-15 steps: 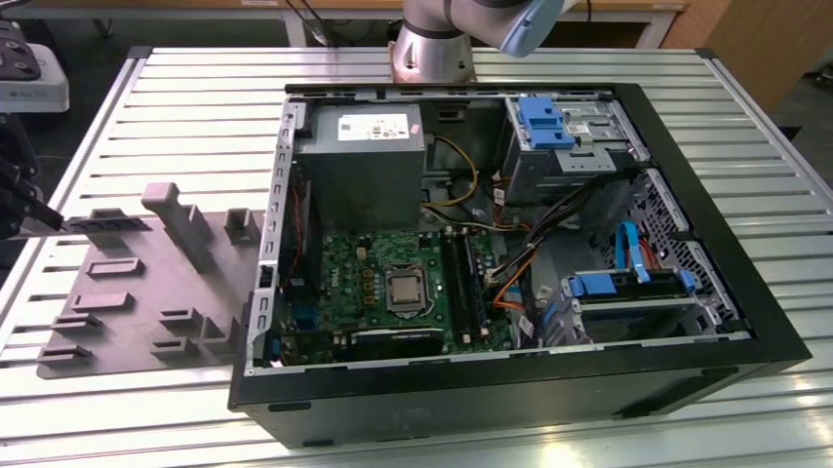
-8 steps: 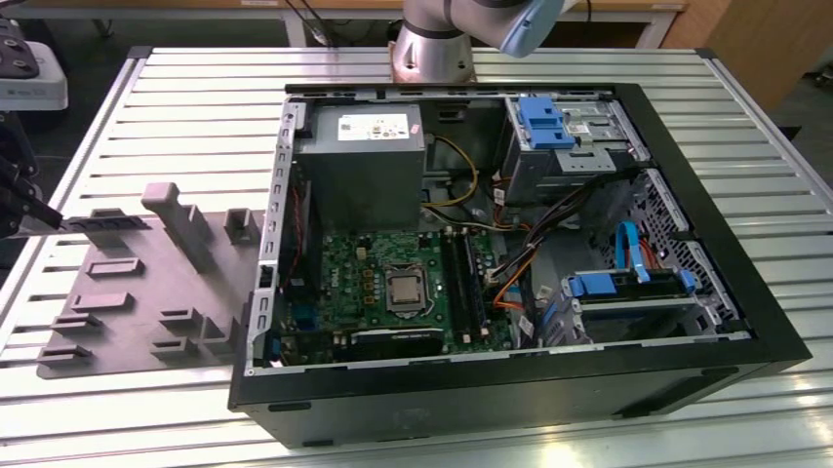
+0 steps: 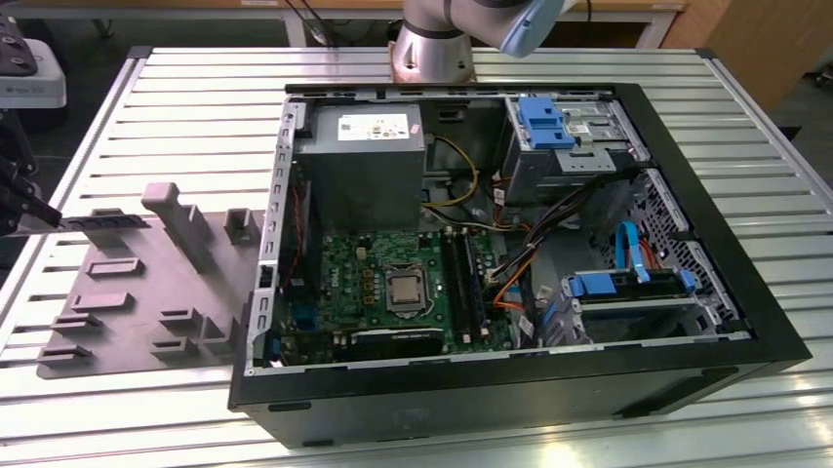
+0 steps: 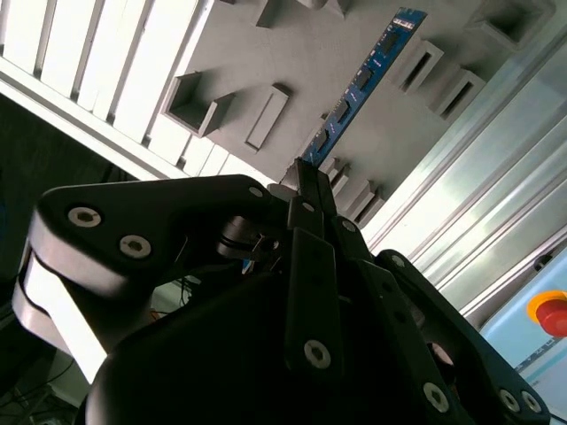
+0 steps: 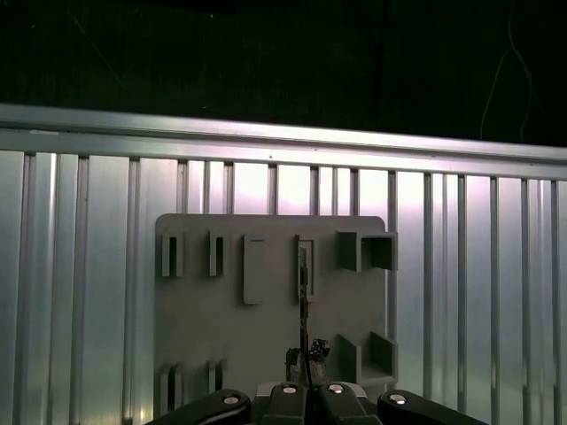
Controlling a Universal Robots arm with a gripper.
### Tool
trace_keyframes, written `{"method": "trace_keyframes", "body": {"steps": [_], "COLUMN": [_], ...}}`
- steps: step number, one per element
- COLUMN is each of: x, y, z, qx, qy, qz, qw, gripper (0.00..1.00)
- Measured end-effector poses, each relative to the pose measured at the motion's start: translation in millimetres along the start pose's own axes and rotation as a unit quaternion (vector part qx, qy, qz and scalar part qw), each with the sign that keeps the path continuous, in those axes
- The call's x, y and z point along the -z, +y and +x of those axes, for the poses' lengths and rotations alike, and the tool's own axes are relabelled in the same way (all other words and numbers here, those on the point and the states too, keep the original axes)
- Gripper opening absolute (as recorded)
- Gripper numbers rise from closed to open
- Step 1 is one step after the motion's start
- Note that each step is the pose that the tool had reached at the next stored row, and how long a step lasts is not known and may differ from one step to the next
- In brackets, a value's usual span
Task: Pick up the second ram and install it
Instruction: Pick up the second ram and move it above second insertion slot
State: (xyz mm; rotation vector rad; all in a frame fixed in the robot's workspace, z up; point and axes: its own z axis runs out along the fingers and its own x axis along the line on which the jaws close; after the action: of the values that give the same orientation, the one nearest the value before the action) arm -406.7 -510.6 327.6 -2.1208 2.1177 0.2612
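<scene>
1. My gripper [image 4: 306, 177] is squeezed tight on the second ram [image 4: 359, 84] (a thin blue stick).
2. The ram pokes out over the grey tray [image 4: 266, 44] on the metal table [image 4: 80, 62].

I have my gripper [image 5: 307, 381] clamped on the second ram [image 5: 304, 305], which I am seeing edge-on: a thin dark line reaching out from between the jaws over the grey tray [image 5: 204, 319]. The tray lies flat on the ribbed metal table [image 5: 89, 266], with raised blocks [image 5: 376, 252] and narrow slots [image 5: 168, 255] across it. The stick's far end lines up with one of those slots, though I cannot tell whether it touches.
</scene>
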Motion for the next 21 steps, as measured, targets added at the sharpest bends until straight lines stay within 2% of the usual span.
{"method": "trace_keyframes", "body": {"steps": [21], "x": [5.7], "y": [0.2], "z": [-1.3], "qx": [0.000], "qy": [-0.0030], "qz": [0.0000], "qw": [1.0000], "gripper": [0.12]}}
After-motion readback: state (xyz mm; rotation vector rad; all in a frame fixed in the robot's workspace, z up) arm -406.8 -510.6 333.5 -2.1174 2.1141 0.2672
